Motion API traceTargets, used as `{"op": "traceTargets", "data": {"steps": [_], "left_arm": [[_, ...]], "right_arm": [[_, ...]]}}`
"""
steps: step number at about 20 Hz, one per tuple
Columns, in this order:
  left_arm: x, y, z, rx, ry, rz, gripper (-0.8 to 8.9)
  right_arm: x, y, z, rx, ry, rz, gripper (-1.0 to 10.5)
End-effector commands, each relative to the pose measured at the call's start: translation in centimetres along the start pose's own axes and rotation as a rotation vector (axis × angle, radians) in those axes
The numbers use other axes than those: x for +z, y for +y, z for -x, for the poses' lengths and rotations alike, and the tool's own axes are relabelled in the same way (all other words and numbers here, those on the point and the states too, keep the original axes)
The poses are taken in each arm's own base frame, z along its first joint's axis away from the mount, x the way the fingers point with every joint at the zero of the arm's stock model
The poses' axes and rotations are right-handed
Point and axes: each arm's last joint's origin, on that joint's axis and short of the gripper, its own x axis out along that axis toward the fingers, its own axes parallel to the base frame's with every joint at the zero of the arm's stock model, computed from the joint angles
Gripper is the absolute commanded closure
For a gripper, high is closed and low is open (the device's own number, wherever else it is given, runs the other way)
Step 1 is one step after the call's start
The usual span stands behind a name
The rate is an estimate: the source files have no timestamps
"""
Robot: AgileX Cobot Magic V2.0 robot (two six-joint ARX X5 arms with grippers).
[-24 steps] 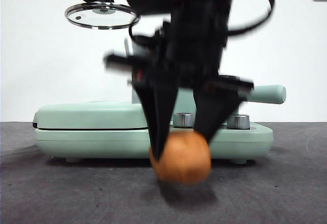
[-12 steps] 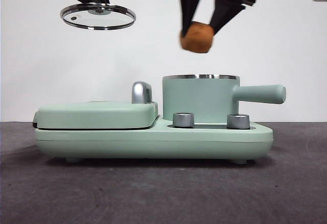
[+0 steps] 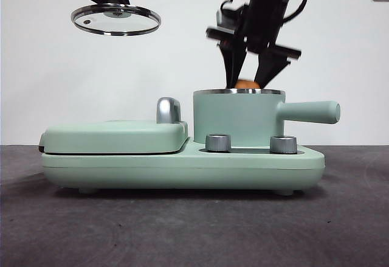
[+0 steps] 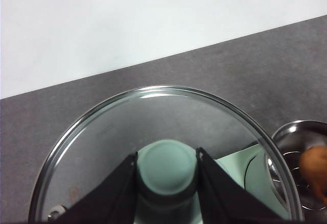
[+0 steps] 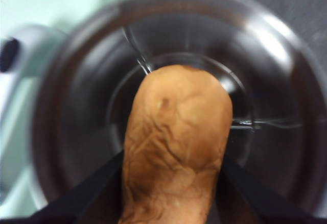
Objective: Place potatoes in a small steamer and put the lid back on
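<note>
My right gripper [image 3: 246,81] is shut on the orange-brown potato [image 5: 176,142], held just inside the steel rim of the mint-green small steamer [image 3: 237,118]. Only the potato's top [image 3: 246,84] shows above the rim in the front view. The right wrist view looks straight down past the potato into the steel pot [image 5: 276,86]. High at the left, my left gripper [image 4: 167,168] is shut on the green knob of the glass lid [image 3: 115,19], which hangs level in the air. The lid's rim [image 4: 92,117] fills the left wrist view, with the potato [image 4: 316,168] in the pot beside it.
The steamer stands on a mint-green cooker base [image 3: 182,166] with two steel knobs [image 3: 218,142] at its front. A flat closed griddle [image 3: 115,136] with a chrome handle [image 3: 168,110] takes the base's left half. The pot's side handle [image 3: 310,112] points right. Dark table all around.
My right gripper lifted the potato from the table in front of the cooker, carried it above the pot, and has now lowered it into the pot's mouth. The lid stays held aloft.
</note>
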Motion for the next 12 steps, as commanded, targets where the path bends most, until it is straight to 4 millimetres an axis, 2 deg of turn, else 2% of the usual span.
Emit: {"op": "traceTargets", "data": {"steps": [1,3,4,7,10,12], "left_arm": [[1.1,-0.1,0.3,-0.002,-0.058,-0.006,7.92],[1.1,-0.1,0.3,-0.002,-0.058,-0.006,7.92],[1.1,-0.1,0.3,-0.002,-0.058,-0.006,7.92],[1.1,-0.1,0.3,-0.002,-0.056,-0.006,7.92],[0.9,-0.2,0.3,-0.003,-0.037,-0.004,7.92],[0.9,-0.4,0.3,-0.008,-0.036,0.004,7.92]], "right_arm": [[0.2,0.2,-1.2,0.001,0.037,0.030,7.8],[0.1,0.1,-1.9,-0.002,0.067,0.044,7.6],[0.1,0.1,-1.9,-0.002,0.066,0.050,7.2],[0.7,0.3,-1.0,0.002,0.030,0.054,5.0],[1.5,0.9,3.1,0.001,0.012,0.060,4.9],[1.0,1.1,6.0,-0.003,0.041,0.056,4.9]]}}
